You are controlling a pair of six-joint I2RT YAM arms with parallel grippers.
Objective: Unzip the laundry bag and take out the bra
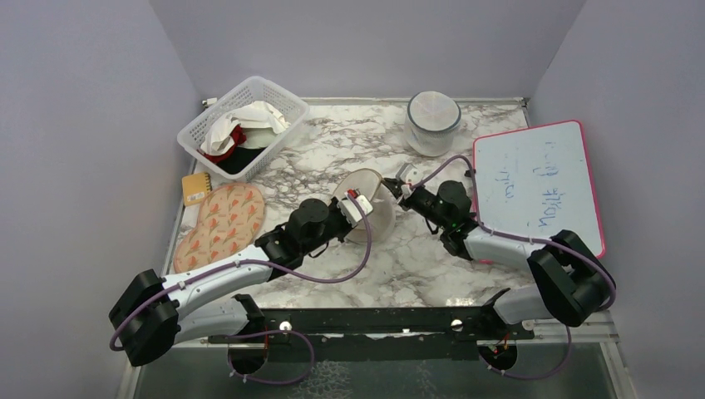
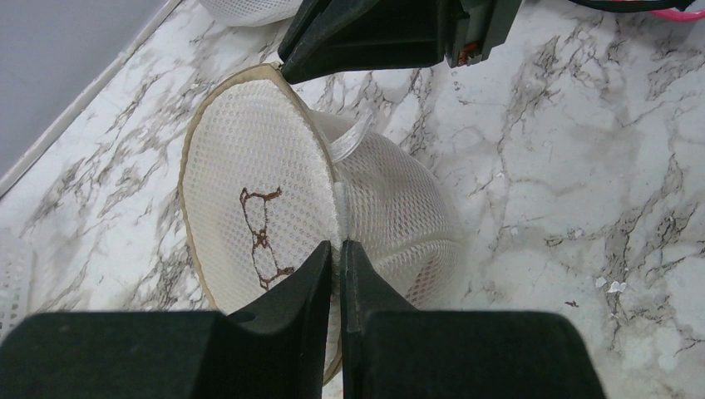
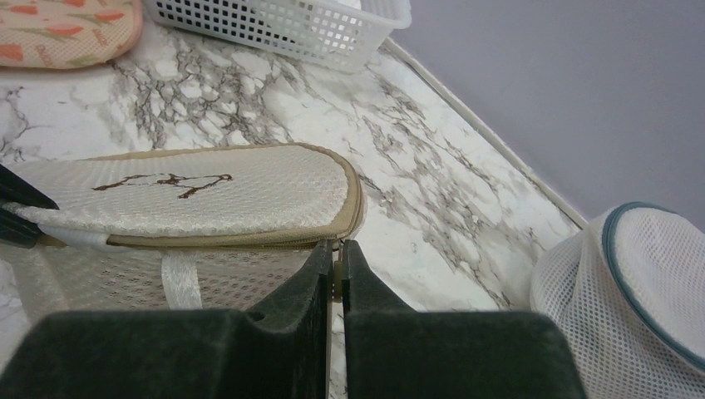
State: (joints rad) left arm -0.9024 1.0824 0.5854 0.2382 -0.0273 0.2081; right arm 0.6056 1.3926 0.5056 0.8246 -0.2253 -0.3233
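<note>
Starts at the near edge of the table point(image 1: 416, 258), with arm bases bolted toward the near left and near right corners. Reaches in from the near left with the left gripper point(image 2: 339, 245), clenched on a white tab at the side seam of the laundry bag point(image 2: 249, 191), apparently to anchor it so that a pull does not drag it across the marble. Holds the bag tipped on its side near the middle of the tabletop, flat face with the line drawing turned roughly toward the far left corner. Meets it from the right with the right gripper point(image 3: 338, 243), pinched tight just under the beige rim on what looks like the zip pull point(image 3: 337, 258), too small to be sure of. Sets the two grips on opposite sides, likely so that one braces while the other draws the zip point(image 3: 249, 239) round. Shows that zip closed along the visible stretch, so unzipping judged barely begun. Shows no bra anywhere; presumably inside the mesh, hidden.

Farther back: a flowered mat point(image 1: 220, 224) along the left edge, a whiteboard point(image 1: 536, 187) along the right edge, a basket point(image 1: 293, 96) of clothes point(image 1: 245, 125) in the far left corner, a grey-rimmed pod point(image 1: 432, 120) by the far edge, all well apart from the work.
</note>
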